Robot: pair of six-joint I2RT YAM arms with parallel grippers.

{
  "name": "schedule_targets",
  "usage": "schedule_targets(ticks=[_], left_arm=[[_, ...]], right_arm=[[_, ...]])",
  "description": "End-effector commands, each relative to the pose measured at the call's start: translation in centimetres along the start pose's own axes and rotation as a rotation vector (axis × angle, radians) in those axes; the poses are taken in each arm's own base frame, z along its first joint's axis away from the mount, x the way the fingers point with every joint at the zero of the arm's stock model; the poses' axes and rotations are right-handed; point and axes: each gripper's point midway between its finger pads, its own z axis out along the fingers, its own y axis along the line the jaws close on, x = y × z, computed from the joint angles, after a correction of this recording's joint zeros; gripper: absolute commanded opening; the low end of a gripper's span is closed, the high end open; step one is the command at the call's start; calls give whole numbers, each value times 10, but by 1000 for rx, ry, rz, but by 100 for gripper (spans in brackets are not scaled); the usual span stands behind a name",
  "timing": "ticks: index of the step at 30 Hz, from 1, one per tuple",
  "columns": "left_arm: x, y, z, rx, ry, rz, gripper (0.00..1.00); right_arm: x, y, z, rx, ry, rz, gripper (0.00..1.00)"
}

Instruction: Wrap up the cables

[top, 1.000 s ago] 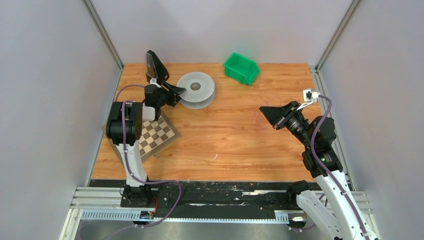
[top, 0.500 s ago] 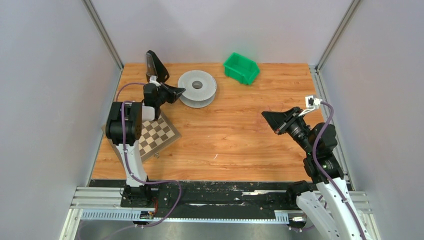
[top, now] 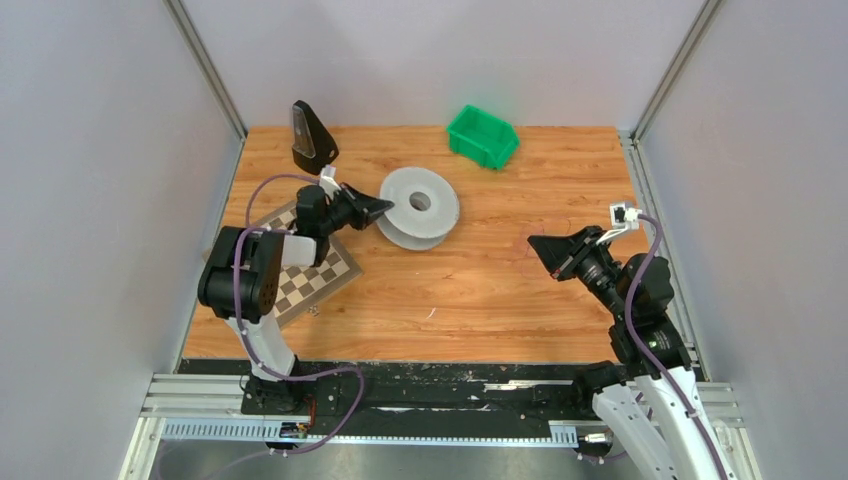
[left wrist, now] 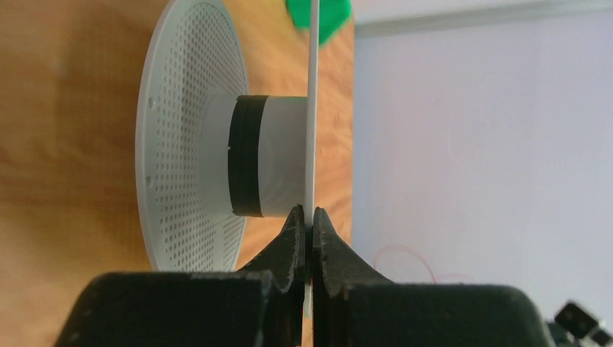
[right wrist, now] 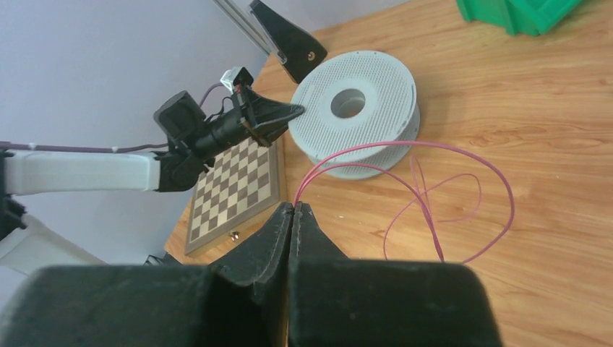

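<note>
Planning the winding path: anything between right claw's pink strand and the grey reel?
Nothing visible. Between the right claw, shut on the thin pink cable, and the grey perforated plastic reel hang only the cable's loops above the wooden table. Left claw pinches its far rim.

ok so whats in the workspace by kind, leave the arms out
grey reel: 1
thin pink cable: 1
green bin: 1
chessboard: 1
black wedge-shaped piece: 1
total: 5
</note>
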Motion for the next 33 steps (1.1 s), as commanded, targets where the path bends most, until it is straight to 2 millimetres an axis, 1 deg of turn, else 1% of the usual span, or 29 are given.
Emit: schedule_targets(ticks=[1, 2, 3, 4, 5, 6, 7, 9, 11, 15, 18, 19, 22, 23, 24, 25, 26, 27, 28, 29, 30, 31, 32, 33], left_arm=[[79, -18, -23, 49, 203, 52, 0], [89, -22, -27, 61, 223, 61, 0], [108, -20, -31, 55, 266, 58, 0], [117, -22, -34, 62, 285, 66, 0], [134, -20, -38, 58, 322, 66, 0], [141, -23, -40, 63, 336, 70, 0], [153, -22, -44, 62, 363, 69, 0], [167, -21, -47, 57, 391, 66, 0], [176, -19, -50, 51, 407, 67, 0], [184, -8, -54, 5, 408, 55, 6], [191, -2, -61, -20, 416, 58, 19], [191, 3, -63, -53, 412, 60, 20], [190, 6, -69, -107, 396, 100, 28], [187, 6, -73, -126, 382, 122, 32], [184, -3, -76, -112, 367, 149, 35], [182, 3, -80, -155, 356, 146, 41], [178, -5, -84, -145, 334, 168, 44], [174, 2, -88, -199, 311, 165, 49], [170, -8, -93, -186, 283, 183, 52], [166, -1, -98, -234, 254, 182, 56], [162, -10, -103, -217, 225, 199, 58], [159, -6, -108, -249, 202, 204, 61], [153, -15, -112, -238, 158, 234, 63], [153, -12, -118, -264, 155, 246, 66]], right_arm=[[-3, -3, -10, 39, -11, -49, 0], [-3, -4, -12, 45, -9, -51, 0], [-1, -5, -13, 51, -4, -49, 0], [1, -6, -13, 54, 1, -50, 0], [2, -7, -14, 56, 6, -48, 0], [3, -8, -15, 59, 11, -49, 0], [5, -9, -15, 62, 16, -49, 0], [7, -9, -16, 65, 25, -49, 0], [7, -10, -16, 71, 25, -47, 0], [8, -9, -15, 67, 32, -39, 0], [10, -10, -15, 63, 40, -47, 0], [11, -9, -16, 54, 43, -56, 0], [10, -3, -17, 30, 47, -75, 0], [8, -1, -17, 24, 47, -79, 0], [7, 1, -18, 16, 46, -84, 0], [4, 5, -18, 8, 43, -84, 0], [2, 7, -18, 0, 43, -82, 0], [1, 10, -18, -9, 46, -79, 0], [0, 13, -18, -16, 49, -72, 0], [-1, 16, -17, -25, 54, -64, 0], [-2, 20, -16, -40, 62, -60, 0], [-1, 24, -15, -60, 75, -59, 0], [0, 29, -14, -87, 89, -60, 0], [1, 34, -14, -118, 102, -57, 0]])
